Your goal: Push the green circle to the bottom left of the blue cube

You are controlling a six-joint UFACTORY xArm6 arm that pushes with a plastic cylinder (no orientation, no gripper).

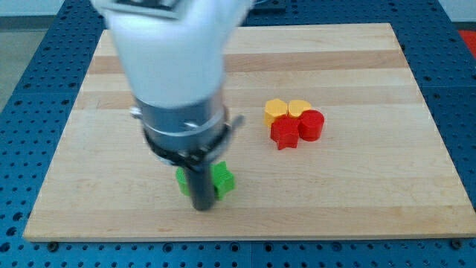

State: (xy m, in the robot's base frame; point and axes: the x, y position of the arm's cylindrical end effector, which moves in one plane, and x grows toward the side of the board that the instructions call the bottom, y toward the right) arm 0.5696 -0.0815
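My rod comes down from the arm's white and grey body at the view's left of centre, and my tip (202, 208) rests on the wooden board near its bottom edge. Two green blocks flank the rod just above the tip. The one on the view's right (223, 179) looks star-like. The one on the view's left (181, 181) is mostly hidden behind the rod, so its shape is unclear. My tip sits between them and slightly below. No blue cube shows; the arm may hide it.
A cluster of blocks sits right of centre: a yellow block (275, 111), a yellow heart (300, 108), a red star (284, 133) and a red cylinder (312, 125), all touching. The board (357, 193) lies on a blue perforated table.
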